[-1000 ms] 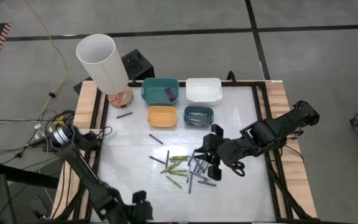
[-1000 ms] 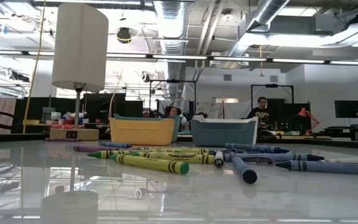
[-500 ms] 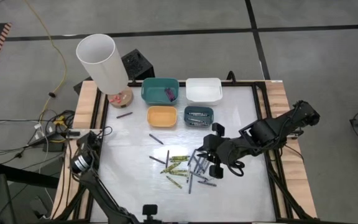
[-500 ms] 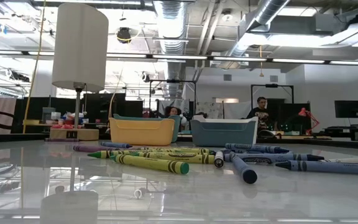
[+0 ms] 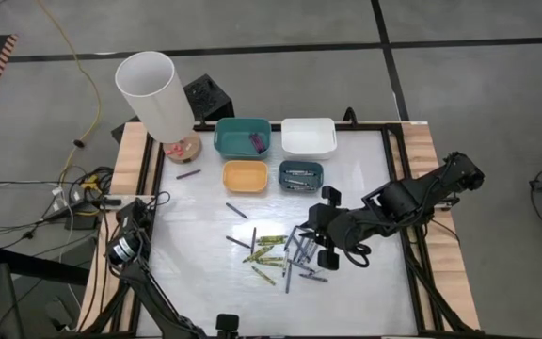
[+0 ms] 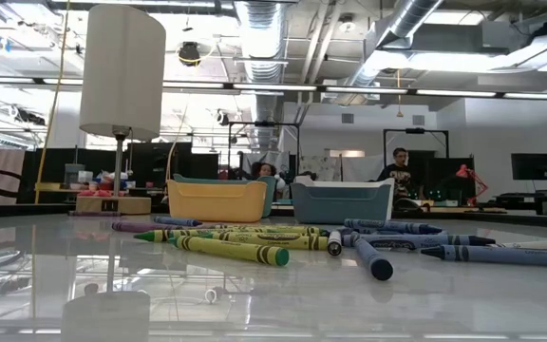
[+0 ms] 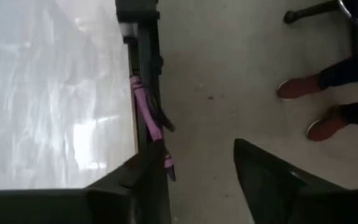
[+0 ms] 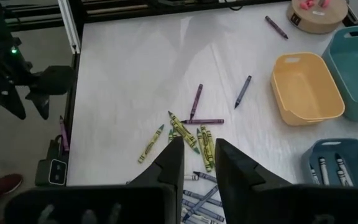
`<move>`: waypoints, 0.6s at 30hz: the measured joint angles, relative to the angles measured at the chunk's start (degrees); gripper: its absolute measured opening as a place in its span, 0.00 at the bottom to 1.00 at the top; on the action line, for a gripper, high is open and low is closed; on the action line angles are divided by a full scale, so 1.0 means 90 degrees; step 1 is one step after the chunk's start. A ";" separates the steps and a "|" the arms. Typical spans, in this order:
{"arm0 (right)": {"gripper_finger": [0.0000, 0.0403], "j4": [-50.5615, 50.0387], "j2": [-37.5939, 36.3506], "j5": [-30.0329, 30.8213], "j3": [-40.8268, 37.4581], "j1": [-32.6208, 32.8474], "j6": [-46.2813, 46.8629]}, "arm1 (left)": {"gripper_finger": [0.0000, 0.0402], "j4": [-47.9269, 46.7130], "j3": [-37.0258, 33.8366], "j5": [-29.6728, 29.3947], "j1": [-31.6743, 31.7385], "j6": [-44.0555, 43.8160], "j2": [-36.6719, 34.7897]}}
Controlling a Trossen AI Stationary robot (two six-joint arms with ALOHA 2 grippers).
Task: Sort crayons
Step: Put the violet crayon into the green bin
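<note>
Hovering over crayons (image 5: 285,254), right end effector (image 5: 320,247) parted, empty; four bins (image 5: 245,175); left end effector (image 7: 197,180) parted.

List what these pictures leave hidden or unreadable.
- Yellow bin contents: low view, its wall hides them.
- White bin contents: high view, too bright to tell.
- Person by the left tool: left wrist view, only shoes and lower legs show, cut by the edge.
- Crayons under the right tool: high view, arm covers them.
</note>
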 joint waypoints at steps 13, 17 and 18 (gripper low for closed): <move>0.22 -0.0107 0.0000 0.0000 0.0000 0.0000 0.0000 | 0.54 -0.0196 -0.0016 -0.0184 0.0018 -0.0558 0.0240; 0.22 -0.0127 -0.0002 0.0002 0.0000 -0.0002 0.0031 | 0.53 -0.0393 -0.0013 -0.0084 0.0002 -0.0645 0.0317; 0.22 -0.0128 0.0000 0.0001 0.0000 0.0000 0.0043 | 0.52 -0.0359 -0.0013 -0.0083 0.0001 -0.0645 0.0349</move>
